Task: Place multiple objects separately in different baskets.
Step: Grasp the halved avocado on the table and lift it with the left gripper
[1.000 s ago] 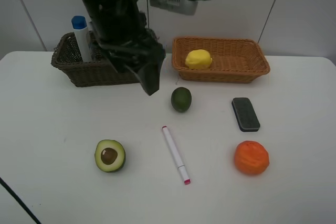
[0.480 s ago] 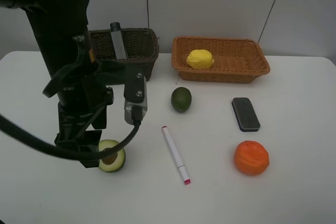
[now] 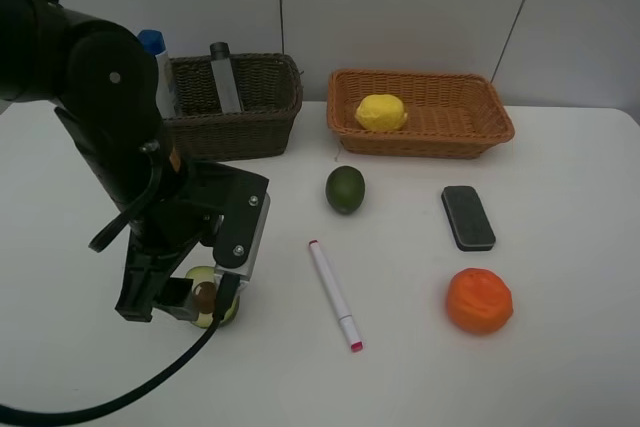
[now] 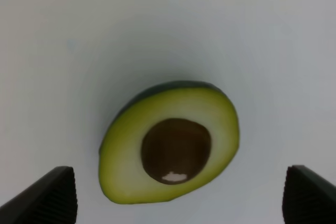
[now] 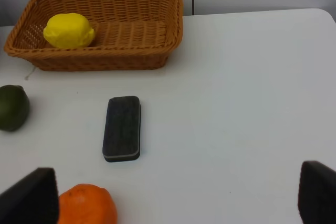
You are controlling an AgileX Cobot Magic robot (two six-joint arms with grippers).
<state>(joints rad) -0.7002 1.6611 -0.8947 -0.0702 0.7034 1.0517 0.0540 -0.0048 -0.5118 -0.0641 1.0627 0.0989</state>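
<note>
Left claw: I see the left gripper [image 4: 181, 195] with its two fingers spread wide. Nothing is gripped.
Left claw position: It hangs directly above the halved avocado [image 4: 170, 149]. In the wrist view one dark fingertip stands at each side of the fruit, and both are apart from it.
Halved avocado: It lies on the white table [image 3: 560, 367], cut face and brown stone upward, at the front left. From the high camera the arm hides part of it.
Right claw: The right gripper [image 5: 173, 195] is also spread wide and holds nothing. I do not see this arm in the high view.
Dark brown basket [image 3: 235, 132]: It is at the back left. The white bottle with blue cap [image 3: 163, 87] and a bottle with dark cap [image 3: 226, 79] stand upright in it.
Orange-tan basket [image 3: 440, 142]: It is at the back, right of the dark one. The lemon [image 3: 379, 112] lies in its left part.
Lime [image 3: 345, 189]: On the table, just in front of the orange-tan basket's left corner.
Black-and-blue eraser [image 3: 468, 217]: Flat on the table, right of the lime.
Orange [image 3: 479, 300]: On the table, in front of the eraser.
White pink-tipped marker [image 3: 333, 294]: It lies between the avocado and the orange, pink tip toward the front.
</note>
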